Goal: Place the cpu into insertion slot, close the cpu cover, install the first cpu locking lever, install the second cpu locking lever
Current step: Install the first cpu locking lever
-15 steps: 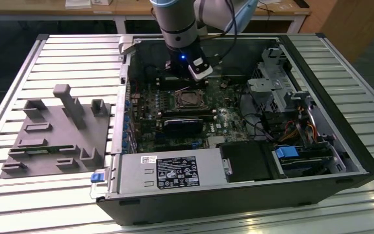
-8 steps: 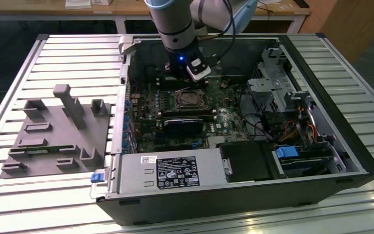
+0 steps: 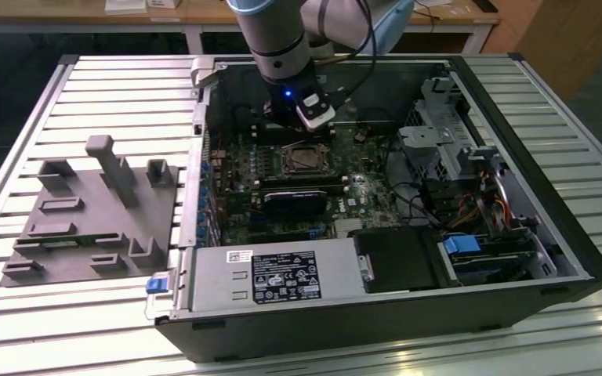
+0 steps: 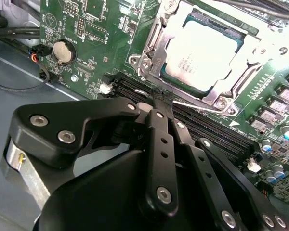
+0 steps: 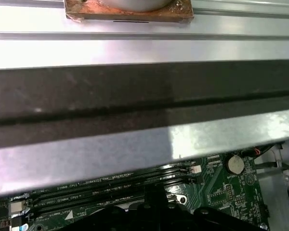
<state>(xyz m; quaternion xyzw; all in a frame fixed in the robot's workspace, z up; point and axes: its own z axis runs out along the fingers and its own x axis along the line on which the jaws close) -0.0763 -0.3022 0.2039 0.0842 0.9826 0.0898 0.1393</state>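
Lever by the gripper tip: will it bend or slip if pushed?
The lever is a thin bare metal rod, so likely springy, bowing before it moves. Its smooth surface may slip off the gripper.

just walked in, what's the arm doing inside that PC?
The arm is reaching into the open PC case and working at the insertion slot on the motherboard. In the second wrist view the cpu sits in the slot, with the cpu cover down over its edges. The gripper is at a thin silver locking lever between the socket and the memory slots. Whether that lever is latched is unclear.
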